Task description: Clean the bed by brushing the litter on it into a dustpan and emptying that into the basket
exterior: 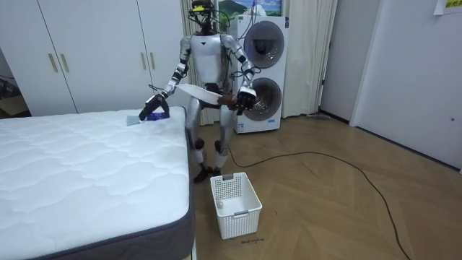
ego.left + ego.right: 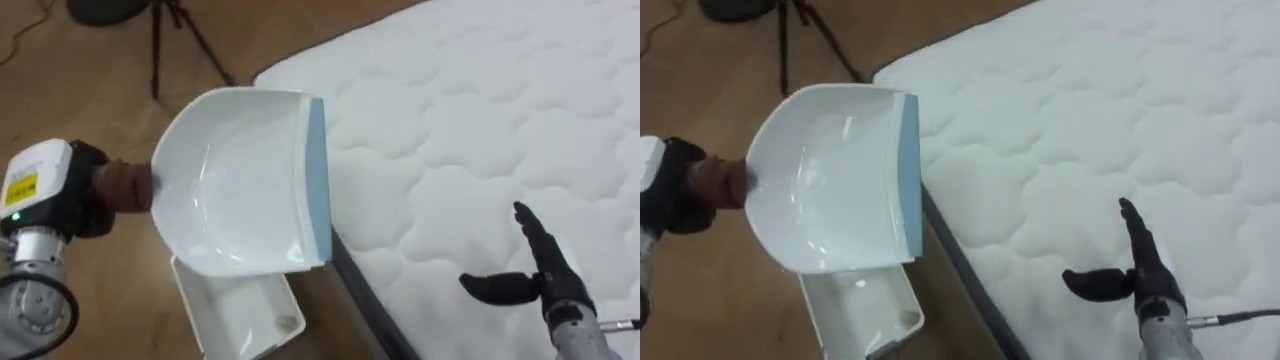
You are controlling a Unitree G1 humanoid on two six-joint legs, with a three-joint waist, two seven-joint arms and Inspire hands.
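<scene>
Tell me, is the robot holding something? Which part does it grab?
Its left hand grips the white dustpan by its brown handle. Its right hand is open above the mattress, holding nothing.

Illumination is bright, even and diffuse. Soft glare spots sit on the white dustpan (image 2: 235, 185) interior. The bed (image 1: 86, 166) quilting shows faint shading. The floor (image 1: 325, 209) reflects mildly.
</scene>
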